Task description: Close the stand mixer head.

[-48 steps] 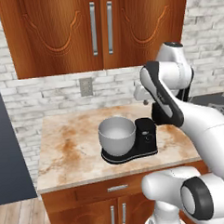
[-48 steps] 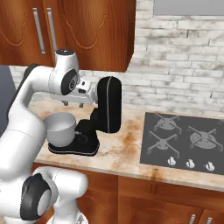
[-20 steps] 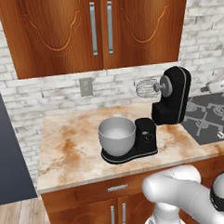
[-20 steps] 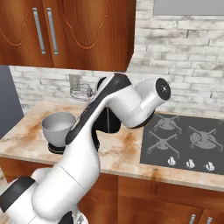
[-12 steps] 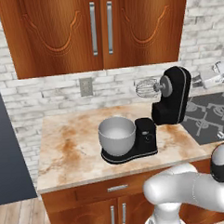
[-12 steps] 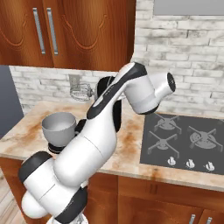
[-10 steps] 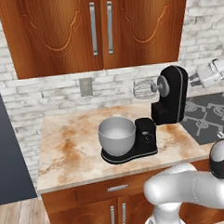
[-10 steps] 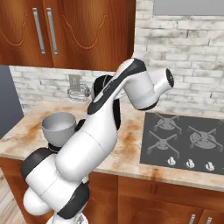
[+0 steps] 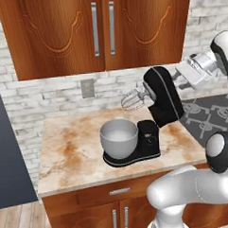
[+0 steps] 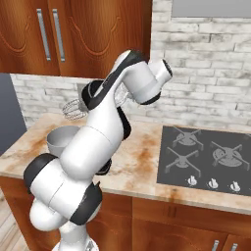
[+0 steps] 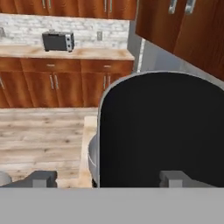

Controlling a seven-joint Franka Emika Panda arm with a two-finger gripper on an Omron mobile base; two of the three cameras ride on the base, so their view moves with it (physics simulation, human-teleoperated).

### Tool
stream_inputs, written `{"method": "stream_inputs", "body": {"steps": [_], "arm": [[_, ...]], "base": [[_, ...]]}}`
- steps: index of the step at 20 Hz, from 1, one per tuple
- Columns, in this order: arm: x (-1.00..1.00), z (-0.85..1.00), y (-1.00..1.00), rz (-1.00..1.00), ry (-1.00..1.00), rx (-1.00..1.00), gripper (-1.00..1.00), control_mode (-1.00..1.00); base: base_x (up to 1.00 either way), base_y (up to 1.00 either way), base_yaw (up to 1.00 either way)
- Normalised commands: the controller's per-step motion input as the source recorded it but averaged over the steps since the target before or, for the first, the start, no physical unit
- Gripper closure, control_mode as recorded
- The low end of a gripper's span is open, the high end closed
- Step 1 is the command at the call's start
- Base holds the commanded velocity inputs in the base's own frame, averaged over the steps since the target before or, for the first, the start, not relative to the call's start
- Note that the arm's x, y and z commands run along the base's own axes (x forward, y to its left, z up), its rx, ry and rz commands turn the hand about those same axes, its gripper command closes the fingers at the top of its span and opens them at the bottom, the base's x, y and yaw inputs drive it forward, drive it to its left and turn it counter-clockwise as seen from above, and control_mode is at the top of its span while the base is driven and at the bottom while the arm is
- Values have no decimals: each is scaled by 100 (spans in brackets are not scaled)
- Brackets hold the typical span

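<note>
The mixer head (image 9: 163, 96) is tilted up and back above the black base (image 9: 137, 155), with its whisk (image 9: 132, 100) hanging in the air over the bowl (image 9: 119, 138). The mixer stands on the marble surface (image 9: 70, 156), left of the stove (image 10: 211, 154). The gripper (image 9: 182, 79) is just behind the top of the head, maybe touching it. In the hand view the head's black back (image 11: 162, 131) is close in front, and the jaws stand wide, holding nothing.

Base cams flanking—hand cam close behind stand mixer head (image 11: 162, 131)
</note>
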Motion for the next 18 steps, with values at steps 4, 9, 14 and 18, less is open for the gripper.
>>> {"method": "stream_inputs", "body": {"steps": [4, 9, 14, 18], "arm": [[28, -85, 100, 12, -17, -17, -100, -100], [20, -35, 100, 23, -4, -4, -100, -100], [-6, 14, 100, 18, -18, -22, -100, -100], [-43, 31, 86, 6, -33, -30, -100, -100]], "base": [[0, 0, 0], [0, 0, 0], [0, 0, 0], [0, 0, 0]]}}
